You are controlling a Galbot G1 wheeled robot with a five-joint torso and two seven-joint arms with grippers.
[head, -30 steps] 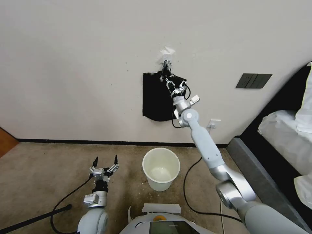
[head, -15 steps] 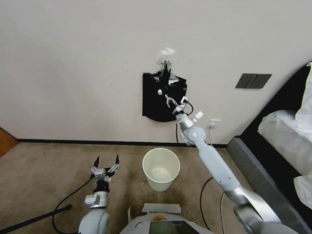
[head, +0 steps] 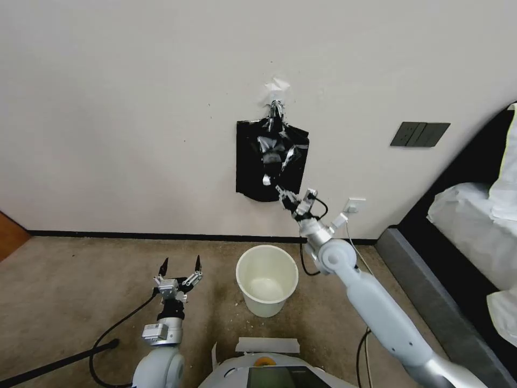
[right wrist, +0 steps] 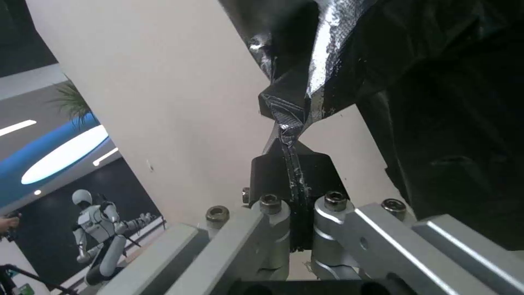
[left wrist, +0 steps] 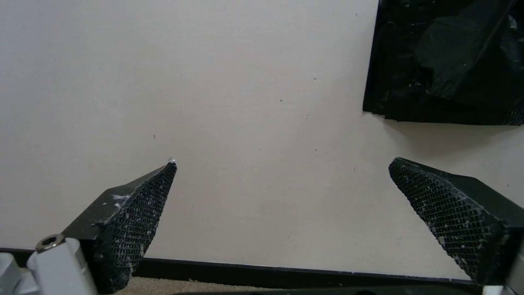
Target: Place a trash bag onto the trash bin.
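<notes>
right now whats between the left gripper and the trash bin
Nothing: in the head view, bare brown carpet separates the open left gripper from the trash bin.

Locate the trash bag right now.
In the head view, the trash bag stretches down from the wall pack, pinched by the right gripper above the trash bin.

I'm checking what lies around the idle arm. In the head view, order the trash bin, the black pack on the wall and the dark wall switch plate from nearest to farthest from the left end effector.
From the left end effector, open above the carpet:
1. Trash bin, on the floor beside it.
2. Black pack, up on the wall.
3. Switch plate, far across on the wall.
</notes>
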